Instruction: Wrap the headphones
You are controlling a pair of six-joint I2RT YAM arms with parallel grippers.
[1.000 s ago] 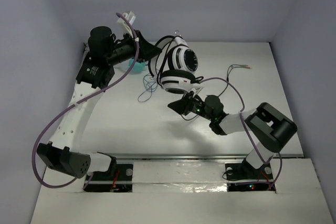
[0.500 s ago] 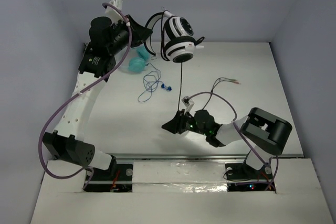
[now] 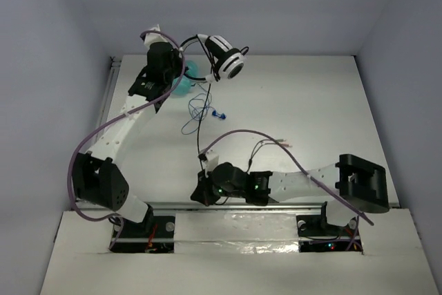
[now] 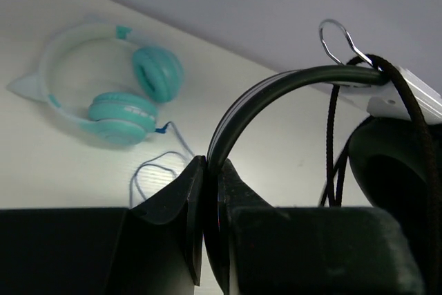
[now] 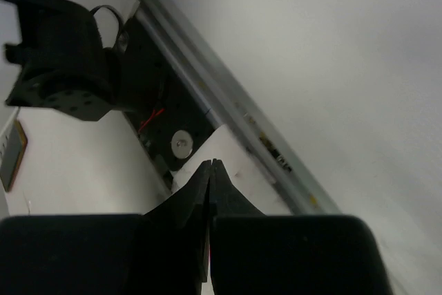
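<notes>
Gripping the headphones (image 3: 230, 65) by the headband (image 4: 276, 84) with my left end effector (image 4: 205, 191), taut cable (image 3: 200, 143) apparently pinched in the right end effector (image 5: 209, 170); no wraps yet.

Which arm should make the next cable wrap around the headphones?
Right, probably. The left gripper is clamped on the headband, holding the headphones up. The right gripper is shut at the low end of the taut cable, free to carry it around.
</notes>
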